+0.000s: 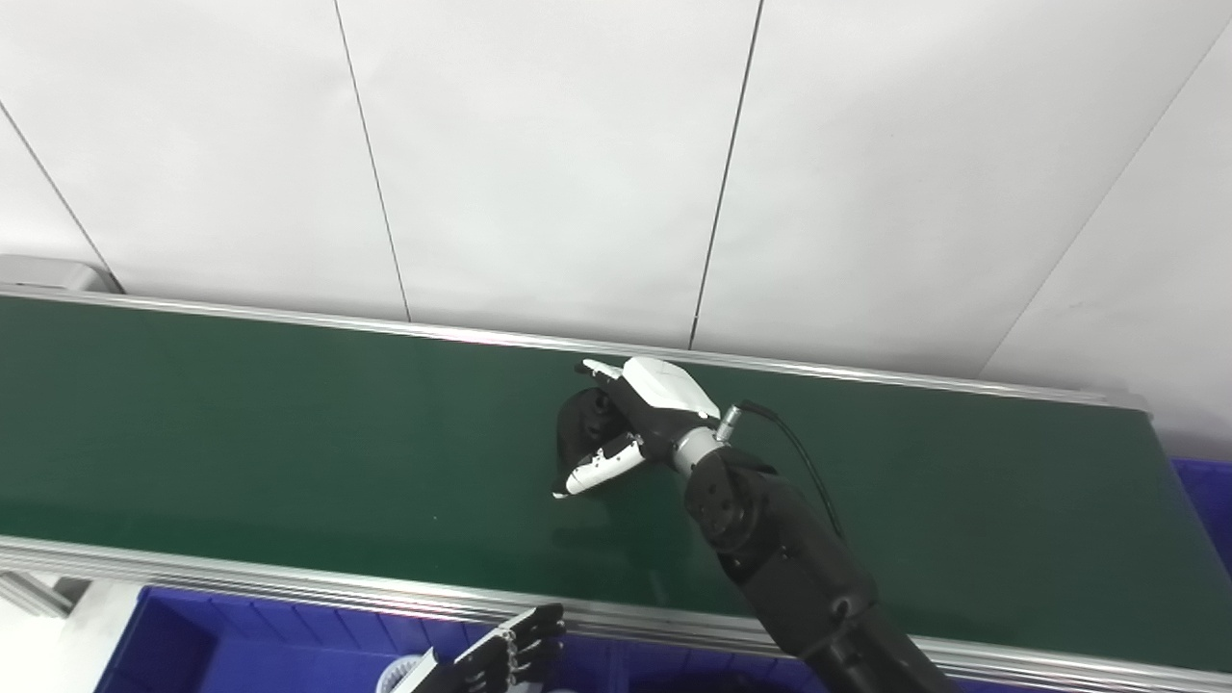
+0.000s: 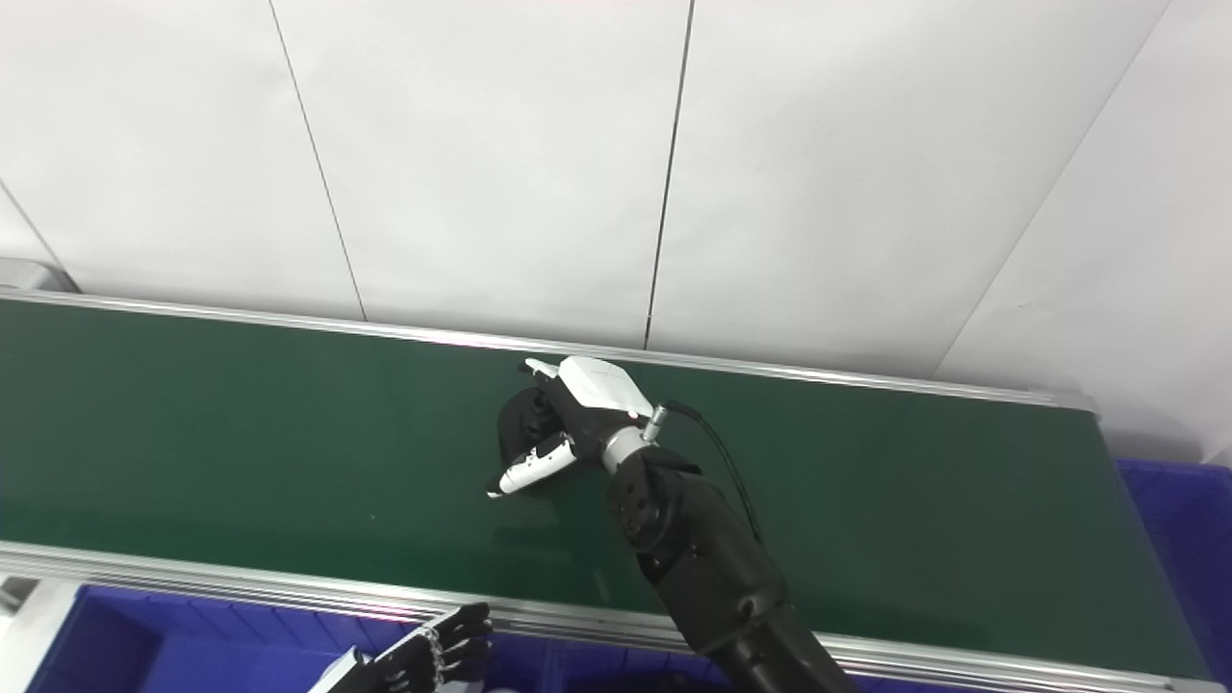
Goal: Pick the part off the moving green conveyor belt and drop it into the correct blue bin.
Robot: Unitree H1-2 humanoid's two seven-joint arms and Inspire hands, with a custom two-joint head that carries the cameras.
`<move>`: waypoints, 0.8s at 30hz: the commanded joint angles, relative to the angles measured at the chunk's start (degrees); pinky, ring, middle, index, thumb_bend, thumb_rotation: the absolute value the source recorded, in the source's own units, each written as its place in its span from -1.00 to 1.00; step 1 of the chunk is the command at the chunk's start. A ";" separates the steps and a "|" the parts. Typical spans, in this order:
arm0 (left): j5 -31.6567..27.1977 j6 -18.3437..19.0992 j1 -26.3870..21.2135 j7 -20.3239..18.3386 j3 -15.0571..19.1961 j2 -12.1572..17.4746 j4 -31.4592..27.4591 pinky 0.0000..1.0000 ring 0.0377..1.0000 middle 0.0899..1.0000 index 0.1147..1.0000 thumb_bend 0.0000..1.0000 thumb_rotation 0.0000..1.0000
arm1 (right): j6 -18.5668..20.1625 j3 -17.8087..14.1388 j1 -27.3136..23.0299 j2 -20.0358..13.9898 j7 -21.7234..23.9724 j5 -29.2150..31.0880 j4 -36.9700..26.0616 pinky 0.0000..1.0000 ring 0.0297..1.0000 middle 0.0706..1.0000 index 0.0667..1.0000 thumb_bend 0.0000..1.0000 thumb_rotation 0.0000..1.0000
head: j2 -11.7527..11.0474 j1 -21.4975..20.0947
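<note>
So the right hand (image 1: 630,423) is out over the middle of the green conveyor belt (image 1: 241,433), toward the far side, with its black forearm reaching in from the near right. It's open around the part (image 1: 580,423), a dark, rounded chunk that's just left of the palm. The thumb (image 1: 602,468) comes round the near side of it and the fingers (image 1: 601,368) reach over the far side, but it looks like the hand hasn't closed on it yet. Can't really tell if the part is lifted off the belt or still resting on it; it's dark on dark green and half hidden by the hand.

The left hand (image 1: 505,654) is down at the bottom edge, near side of the belt, over a blue bin (image 1: 241,645). Its fingers are loosely curled and apart, holding nothing. There's another blue bin (image 1: 1203,510) poking out past the right end of the belt. Behind the belt it's just a white panelled wall (image 1: 577,144), and a silver rail (image 1: 289,577) runs along the belt's near edge.
</note>
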 commanded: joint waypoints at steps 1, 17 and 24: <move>-1.27 -2.09 0.39 -1.25 0.49 -0.27 -1.14 0.65 0.76 0.82 0.82 -0.03 0.45 | -0.84 0.83 -2.37 1.11 -0.60 -0.70 -0.11 0.36 0.70 0.82 0.83 1.00 -0.34 | 0.15 0.05; -0.56 -2.08 0.85 -3.10 3.46 -1.94 -0.99 0.62 0.73 0.79 0.81 -0.15 0.45 | -1.13 2.06 1.69 0.04 -8.09 -6.03 -1.62 -0.45 -0.28 -0.16 0.02 0.02 -1.00 | 0.37 -0.17; 1.33 -2.08 1.06 -1.06 3.45 -1.75 -1.22 0.64 0.74 0.78 0.81 -0.10 0.46 | -1.23 1.34 5.07 -1.33 -12.37 -7.27 -8.51 -0.29 -0.18 -0.06 -0.08 0.04 -1.00 | 0.57 -0.57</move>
